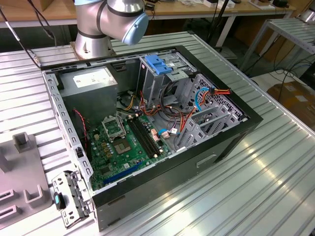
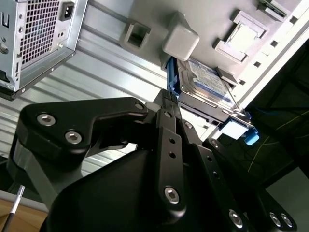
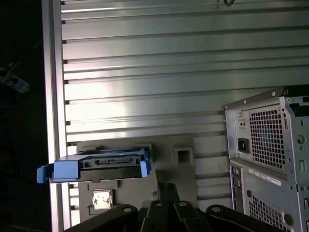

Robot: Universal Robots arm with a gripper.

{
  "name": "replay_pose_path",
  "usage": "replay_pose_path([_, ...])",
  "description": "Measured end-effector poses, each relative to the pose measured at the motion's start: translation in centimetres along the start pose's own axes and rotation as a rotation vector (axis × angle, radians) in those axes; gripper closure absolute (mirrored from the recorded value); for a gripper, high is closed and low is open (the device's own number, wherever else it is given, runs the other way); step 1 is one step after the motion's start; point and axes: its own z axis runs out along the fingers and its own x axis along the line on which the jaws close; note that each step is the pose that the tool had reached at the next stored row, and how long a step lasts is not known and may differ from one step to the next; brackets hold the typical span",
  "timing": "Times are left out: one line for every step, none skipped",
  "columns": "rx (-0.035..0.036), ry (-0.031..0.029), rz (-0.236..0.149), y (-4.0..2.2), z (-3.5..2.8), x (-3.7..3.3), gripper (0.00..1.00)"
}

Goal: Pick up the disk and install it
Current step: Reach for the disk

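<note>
The gripper [image 2: 170,100] hangs just beside the disk [image 2: 205,79]; it is clenched, holding nothing. The disk rests on a grey fixture plate [image 2: 207,14] at the edge of the bench [image 3: 169,63], with the computer case [image 3: 265,145] near.

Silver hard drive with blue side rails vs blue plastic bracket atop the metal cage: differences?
The silver hard drive sits on the grey fixture plate, outside the black computer case; the blue plastic bracket sits inside it, atop the metal cage. The drive is mostly metal with a printed label; the bracket is all plastic. Both have blue plastic.
</note>
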Motion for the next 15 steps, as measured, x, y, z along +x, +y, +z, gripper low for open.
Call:
replay_pose_path([0.0, 0.0, 0.0, 0.03, 0.01, 0.14, 0.89])
replay_pose_path([0.0, 0.0001, 0.0, 0.07, 0.01, 0.46, 0.89])
replay_pose_path([0.0, 0.0, 0.0, 0.07, 0.01, 0.69, 0.89])
replay_pose_path([0.0, 0.0, 0.0, 0.07, 0.01, 0.9, 0.89])
replay_pose_path([-0.0001, 0.0, 0.0, 0.07, 0.01, 1.17, 0.89])
replay_pose_path([-0.0001, 0.0, 0.0, 0.06, 0.01, 1.38, 0.89])
replay_pose_path([-0.0001, 0.0, 0.0, 0.04, 0.0, 1.74, 0.89])
replay_pose_path([-0.0001, 0.0, 0.0, 0.03, 0.0, 1.96, 0.89])
replay_pose_path([-0.0001, 0.0, 0.0, 0.02, 0.0, 2.16, 0.89])
replay_pose_path([0.0, 0.0001, 0.0, 0.01, -0.01, 2.48, 0.89])
replay_pose_path([0.0, 0.0, 0.0, -0.01, -0.01, 2.74, 0.89])
replay_pose_path([-0.0001, -0.0001, 0.0, -0.02, 0.0, 2.95, 0.89])
replay_pose_path([-0.0001, 0.0, 0.0, -0.04, -0.01, 3.22, 0.89])
replay_pose_path([-0.0001, 0.0, 0.0, -0.05, -0.01, 3.46, 0.89])
replay_pose_path([0.0, 0.0, 0.0, -0.06, -0.01, 3.71, 0.89])
